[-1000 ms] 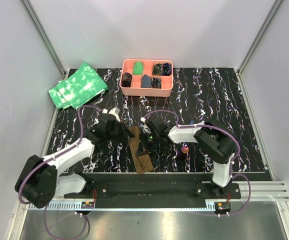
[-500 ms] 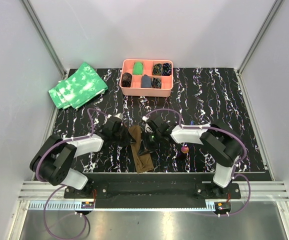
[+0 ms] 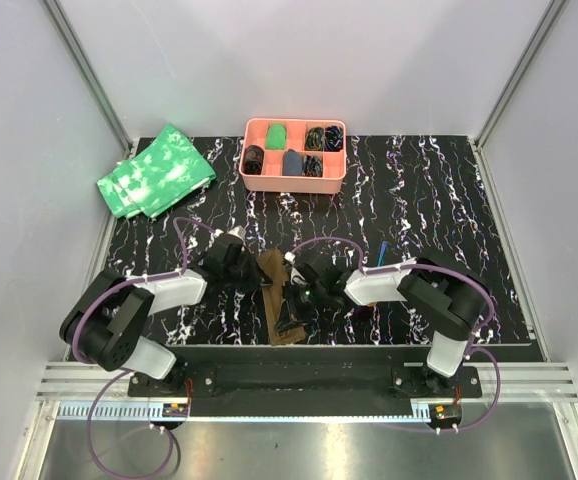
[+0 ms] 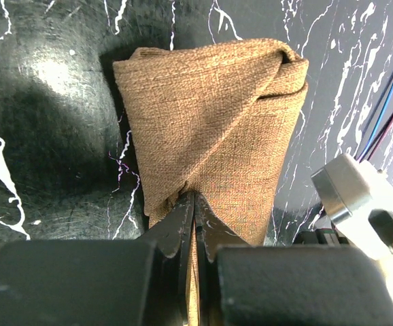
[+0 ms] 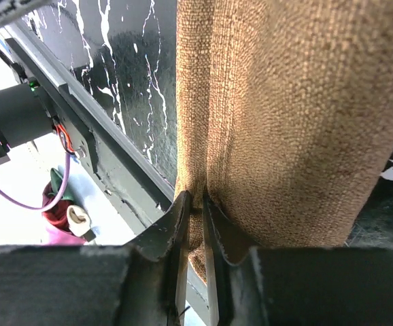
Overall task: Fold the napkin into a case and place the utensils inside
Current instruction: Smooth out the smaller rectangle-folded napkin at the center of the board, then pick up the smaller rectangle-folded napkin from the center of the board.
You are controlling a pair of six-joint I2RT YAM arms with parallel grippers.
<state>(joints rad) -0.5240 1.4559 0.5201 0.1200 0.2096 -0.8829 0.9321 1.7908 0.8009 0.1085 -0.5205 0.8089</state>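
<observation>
- The left jaws are pinching the napkin [image 4: 210,122] at one end of its folded strip. They are pressing almost together on a thin gather, and the cloth is fanning out just ahead of them on the worktop [image 4: 40,136]. If they are gripping only the top layer, any pull risks peeling the fold open.
- The right jaws are nipping a lengthwise ridge of the same cloth, which is running away in front of them. If both pairs are tugging against each other, the cloth could be slipping free or the strip twisting out of shape.
- The utensils [image 4: 385,109] are lying off to the right of the left jaws, outside the cloth. Dragging the strip sideways risks sweeping them away.
</observation>
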